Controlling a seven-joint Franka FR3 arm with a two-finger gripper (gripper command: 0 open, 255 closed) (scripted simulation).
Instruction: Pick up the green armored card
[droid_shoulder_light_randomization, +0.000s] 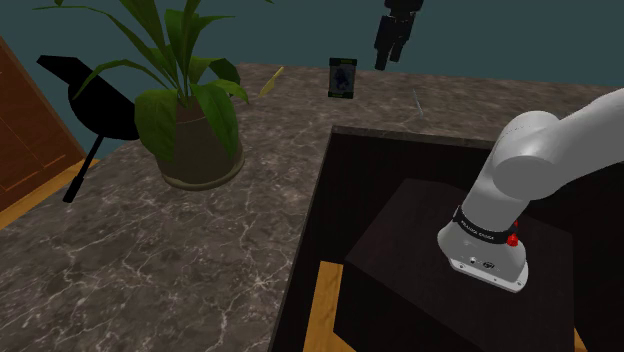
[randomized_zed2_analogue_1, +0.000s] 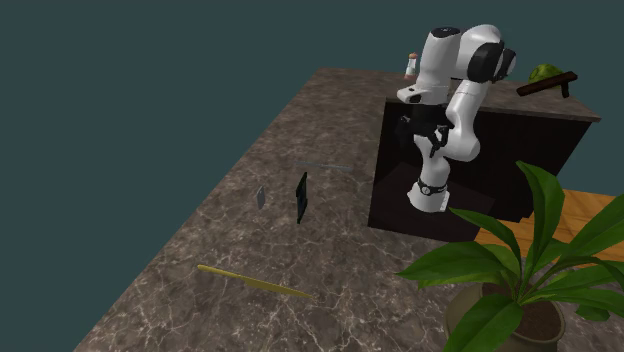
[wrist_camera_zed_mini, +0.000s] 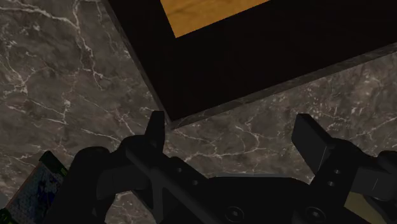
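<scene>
Task barely begun, nothing grasped. The marble tabletop (droid_shoulder_light_randomization: 150, 260) takes most of the shoulder view, with the dark box stand (droid_shoulder_light_randomization: 395, 250) set into it at lower right and the white Franka arm (droid_shoulder_light_randomization: 525, 155) rising from the stand. The potted plant (droid_shoulder_light_randomization: 190, 110) sits on the shoulder view's left, well apart from the target. The tool (droid_shoulder_light_randomization: 388, 52) hangs high in the air, up and to the shoulder view's right of the card. In the second exterior view the tool (randomized_zed2_analogue_1: 422, 132) is over the stand's edge, not over the card. In the wrist view the tool (wrist_camera_zed_mini: 235, 133) has its fingers (wrist_camera_zed_mini: 156, 130) spread wide apart with nothing between them but marble and the stand's corner, so it is empty. The green armored card (droid_shoulder_light_randomization: 343, 78) stands upright on the tabletop toward the far side in the shoulder view, free and untouched. It reads edge-on and dark in the second exterior view (randomized_zed2_analogue_1: 301, 197). A green-blue sliver low beside the tool body in the wrist view looks like the card (wrist_camera_zed_mini: 39, 184), outside the fingers. A thin yellow stick (droid_shoulder_light_randomization: 272, 80) lies near the card and apart from it. Left to do, by my read: travel to the card, descend, line the fingers across its thin faces, close, lift. All of that is not yet done.
</scene>
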